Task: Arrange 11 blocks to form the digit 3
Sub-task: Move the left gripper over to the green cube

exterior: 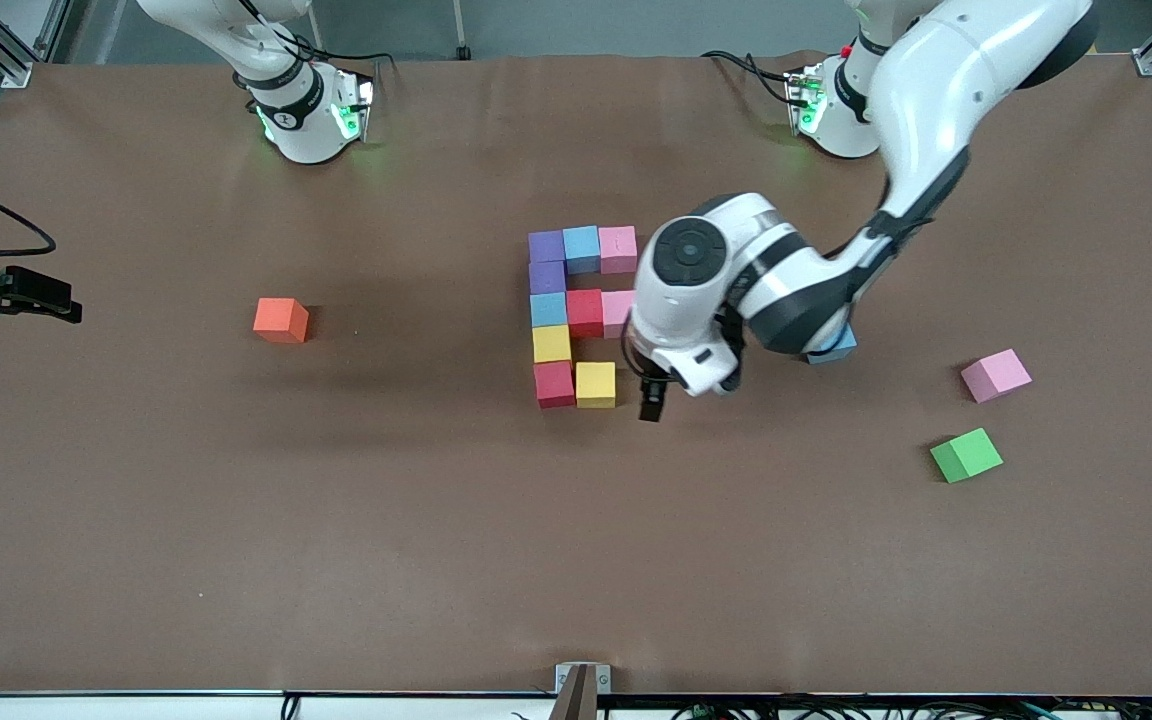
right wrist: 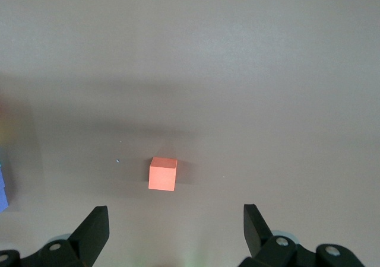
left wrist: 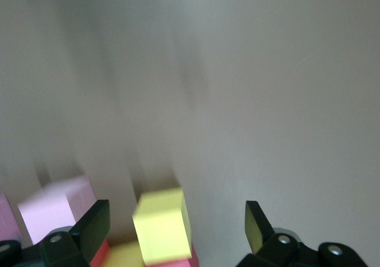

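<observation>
The blocks form a partial figure mid-table: a purple (exterior: 546, 245), light blue (exterior: 581, 248) and pink (exterior: 618, 248) row, then a column of purple, light blue (exterior: 548, 309), yellow (exterior: 552, 344) and red (exterior: 554, 384). A red (exterior: 585, 312) and a part-hidden pink block branch off the middle, and a yellow block (exterior: 595, 384) (left wrist: 160, 225) off the nearest end. My left gripper (exterior: 651, 395) (left wrist: 177, 219) hangs open and empty beside that yellow block. My right gripper (exterior: 61, 300) (right wrist: 176, 219) waits open at the right arm's end of the table.
Loose pink (exterior: 995, 375) and green (exterior: 966, 455) blocks lie toward the left arm's end. A light blue one (exterior: 833, 345) peeks out under the left arm. An orange cube (exterior: 281, 320) (right wrist: 162, 174) sits alone between the figure and the right gripper.
</observation>
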Tool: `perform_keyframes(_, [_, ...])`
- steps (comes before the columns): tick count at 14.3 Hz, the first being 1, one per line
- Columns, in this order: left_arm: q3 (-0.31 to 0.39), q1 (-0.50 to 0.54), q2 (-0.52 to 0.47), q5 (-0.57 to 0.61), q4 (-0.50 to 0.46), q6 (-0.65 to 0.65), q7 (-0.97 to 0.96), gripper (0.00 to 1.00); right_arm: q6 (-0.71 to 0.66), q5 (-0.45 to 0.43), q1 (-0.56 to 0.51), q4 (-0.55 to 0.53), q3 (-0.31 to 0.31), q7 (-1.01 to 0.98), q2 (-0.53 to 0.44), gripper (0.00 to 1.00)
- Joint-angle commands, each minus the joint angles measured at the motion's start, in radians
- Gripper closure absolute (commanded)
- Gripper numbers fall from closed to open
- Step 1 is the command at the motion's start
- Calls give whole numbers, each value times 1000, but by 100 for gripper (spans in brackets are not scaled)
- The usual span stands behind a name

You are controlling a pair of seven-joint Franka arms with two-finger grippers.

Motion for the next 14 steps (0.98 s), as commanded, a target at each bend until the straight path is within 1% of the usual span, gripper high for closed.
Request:
perform_keyframes(1, [-9, 70, -61, 4, -22, -98, 243, 0, -10, -5, 2, -54, 7, 9, -69, 0])
perform_keyframes(2, [-9, 100, -82, 4, -22, -102, 320, 0, -21, -5, -3, -63, 7, 11, -84, 0])
perform_keyframes(4, [-9, 174, -107, -2, -21, -108, 474, 0, -19, -3, -26, -117, 10, 12, -136, 0])
perform_keyframes(5, [-9, 217, -119, -10, -22, -123, 561, 0, -8, -2, -43, -138, 23, 11, -153, 0])
perform_keyframes(7, [-11, 286, -124, -10, -22, -189, 731, 0, -2, -3, -64, -143, 69, 9, -167, 0])
perform_keyframes(10, [-11, 392, -127, -10, -22, -197, 943, 0, 18, -3, -89, -184, 108, 9, -213, 0])
perform_keyframes(12, [-9, 478, -124, -8, -21, -195, 1105, 0, 56, -5, -87, -244, 112, 9, -256, 0])
perform_keyframes(14, [-9, 579, -114, -8, -22, -186, 1286, 0, 74, -6, -81, -281, 112, 9, -288, 0])
